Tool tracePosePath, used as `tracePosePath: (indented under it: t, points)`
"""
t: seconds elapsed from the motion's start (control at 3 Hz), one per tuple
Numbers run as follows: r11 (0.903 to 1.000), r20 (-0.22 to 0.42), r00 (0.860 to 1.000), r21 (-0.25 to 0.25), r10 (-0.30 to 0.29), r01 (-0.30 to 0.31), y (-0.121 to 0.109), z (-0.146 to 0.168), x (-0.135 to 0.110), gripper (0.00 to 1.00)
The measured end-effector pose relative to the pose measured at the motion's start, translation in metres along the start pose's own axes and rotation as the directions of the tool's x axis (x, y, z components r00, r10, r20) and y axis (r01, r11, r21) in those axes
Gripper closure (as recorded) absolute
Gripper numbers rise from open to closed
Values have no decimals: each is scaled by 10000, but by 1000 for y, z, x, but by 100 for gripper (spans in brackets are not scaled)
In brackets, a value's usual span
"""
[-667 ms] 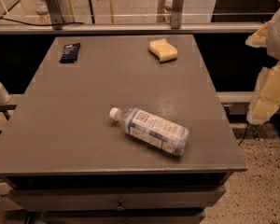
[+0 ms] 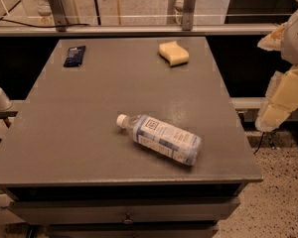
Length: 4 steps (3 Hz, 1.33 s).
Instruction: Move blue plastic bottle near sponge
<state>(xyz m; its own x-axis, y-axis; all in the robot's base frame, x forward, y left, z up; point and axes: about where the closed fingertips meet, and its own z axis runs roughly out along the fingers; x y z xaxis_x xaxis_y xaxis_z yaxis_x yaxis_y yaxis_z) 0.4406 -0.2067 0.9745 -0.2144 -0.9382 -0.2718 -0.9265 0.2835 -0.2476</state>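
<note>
Reach step: blue plastic bottle (image 2: 161,139) lies on its side near the bench (image 2: 89,98) front, sponge (image 2: 174,53) well apart at the back; end effector (image 2: 283,95) hangs off right, not holding the bottle, fully open; next, come over the bottle's body.

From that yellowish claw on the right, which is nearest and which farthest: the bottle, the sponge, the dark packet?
The gripper hangs beyond the right edge of the table.
1. blue plastic bottle, front centre, and sponge, back right: too close to call.
2. dark blue packet, back left corner: farthest.
</note>
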Motion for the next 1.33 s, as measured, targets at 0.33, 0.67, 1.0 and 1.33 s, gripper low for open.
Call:
tracePosePath:
  t: [0.33, 0.67, 1.0, 1.33]
  points:
    - [9996, 1046, 9944, -273, 139, -111, 17, 14, -30, 0]
    - [9964, 1817, 9834, -828, -10, 163, 43, 43, -71, 0]
    - [9891, 2158, 9758, -1317, -356, 652, 68, 80, -110, 0]
    - [9812, 2183, 9733, -1602, -715, 1080, 88, 121, -135, 0]
